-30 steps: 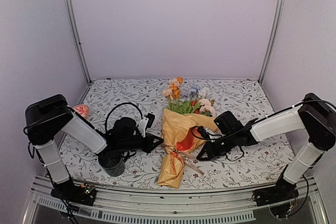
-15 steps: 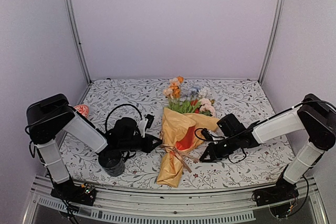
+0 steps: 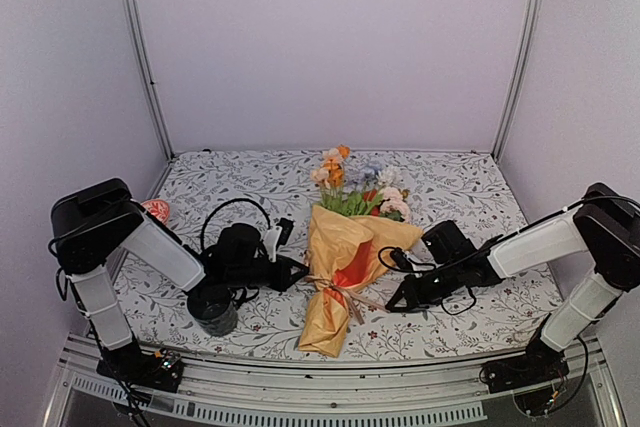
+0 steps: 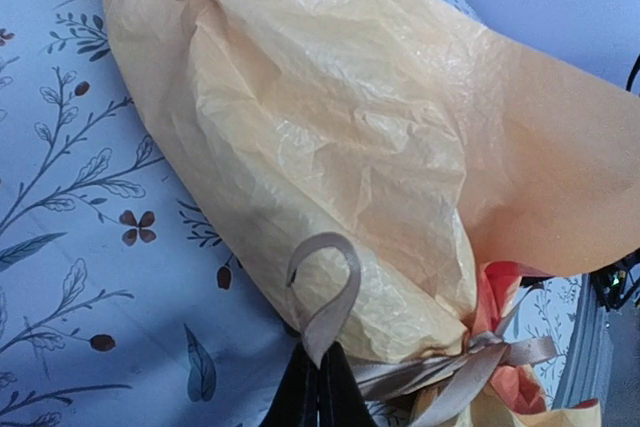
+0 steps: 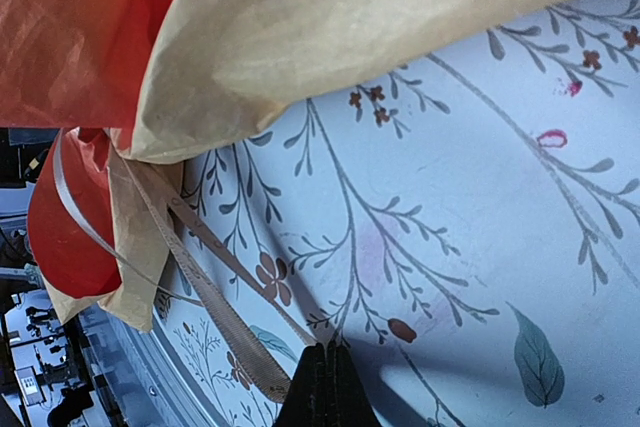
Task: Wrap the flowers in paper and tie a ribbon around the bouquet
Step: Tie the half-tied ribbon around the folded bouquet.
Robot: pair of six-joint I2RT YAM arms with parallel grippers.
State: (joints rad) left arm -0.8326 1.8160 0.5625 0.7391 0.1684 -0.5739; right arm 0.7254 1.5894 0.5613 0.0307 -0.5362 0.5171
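The bouquet (image 3: 338, 265) lies mid-table, its mustard-yellow paper (image 4: 350, 127) rolled into a cone with the orange-red side (image 5: 80, 27) showing at the fold. The flowers (image 3: 352, 185) poke out of its far, wide end. The tan ribbon (image 3: 340, 292) is tied around the narrow waist. My left gripper (image 3: 300, 273) sits against the cone's left side. In the left wrist view this gripper (image 4: 320, 362) is shut on a curled ribbon loop (image 4: 335, 282). My right gripper (image 3: 392, 303), to the right of the knot, is shut on a thin ribbon strand (image 5: 231, 328) in its tips (image 5: 322, 352).
A dark mug (image 3: 212, 309) stands near the front left, under the left arm. A pink-red object (image 3: 155, 210) lies at the left edge. Black cables (image 3: 235, 209) loop over the left wrist. The metal front rail (image 3: 330, 387) runs just below the cone's tail.
My right gripper has slid to the right, away from the bouquet, taking the ribbon end with it. The left gripper and the bouquet have hardly moved.
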